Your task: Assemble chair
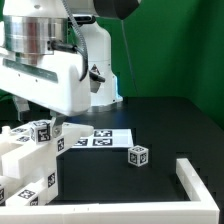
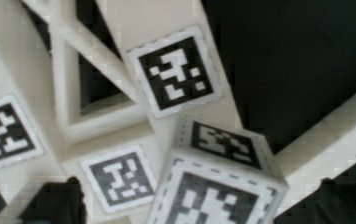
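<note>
- The gripper (image 2: 184, 200) hangs low over the chair pieces (image 1: 28, 165); I cannot tell whether it is spread or clamped on one of them.
- The pieces lie directly beneath it, heaped at the exterior view's left of the worktop (image 1: 170, 120).
- One small cube (image 1: 139, 154) sits well apart, toward the exterior view's right, near the marker board (image 1: 100, 138).
- The pieces are chunky, matte white and tagged; among them is a cross-braced frame (image 2: 86, 85).

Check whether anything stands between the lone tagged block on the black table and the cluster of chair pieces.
Nothing upright does. The tagged block sits apart from the chair pieces; only the flat marker board lies along that stretch of black table.
</note>
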Tool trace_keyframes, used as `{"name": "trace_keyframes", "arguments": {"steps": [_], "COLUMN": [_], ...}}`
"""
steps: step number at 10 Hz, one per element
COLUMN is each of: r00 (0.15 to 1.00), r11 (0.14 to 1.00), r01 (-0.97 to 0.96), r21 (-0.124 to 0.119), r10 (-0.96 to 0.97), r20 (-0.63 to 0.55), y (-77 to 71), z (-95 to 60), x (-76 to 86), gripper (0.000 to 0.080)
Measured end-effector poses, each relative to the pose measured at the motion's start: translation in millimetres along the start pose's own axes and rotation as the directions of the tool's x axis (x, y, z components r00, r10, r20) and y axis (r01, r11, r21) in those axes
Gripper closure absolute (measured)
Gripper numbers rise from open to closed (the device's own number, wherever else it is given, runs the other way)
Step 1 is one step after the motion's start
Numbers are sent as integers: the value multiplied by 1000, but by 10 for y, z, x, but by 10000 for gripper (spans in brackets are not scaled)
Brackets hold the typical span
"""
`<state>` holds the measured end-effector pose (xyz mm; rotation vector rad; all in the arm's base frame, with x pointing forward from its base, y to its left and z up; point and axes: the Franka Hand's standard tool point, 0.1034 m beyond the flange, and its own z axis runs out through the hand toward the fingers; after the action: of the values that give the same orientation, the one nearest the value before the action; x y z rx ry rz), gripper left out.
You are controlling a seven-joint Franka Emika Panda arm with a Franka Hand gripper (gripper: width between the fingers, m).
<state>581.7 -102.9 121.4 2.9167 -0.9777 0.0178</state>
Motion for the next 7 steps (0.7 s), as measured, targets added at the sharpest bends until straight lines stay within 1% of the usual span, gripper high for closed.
{"name": "trace_keyframes", "arguments": {"steps": [1, 3, 4, 6, 7], "r00": [994, 944, 933, 860, 807], "r11": [994, 945, 934, 861, 809], "r01": [113, 328, 358, 509, 588], "r21": [2, 0, -1, -15, -28], "r10": [-113, -327, -357, -509, -588], "r20": [-5, -51, -50, -48, -43], "y": [-29, -118, -123, -91, -83], "z": [6, 46, 56, 58, 59], "x": [-8, -19, -34, -17, -15], "gripper": [151, 151, 151, 151, 151]}}
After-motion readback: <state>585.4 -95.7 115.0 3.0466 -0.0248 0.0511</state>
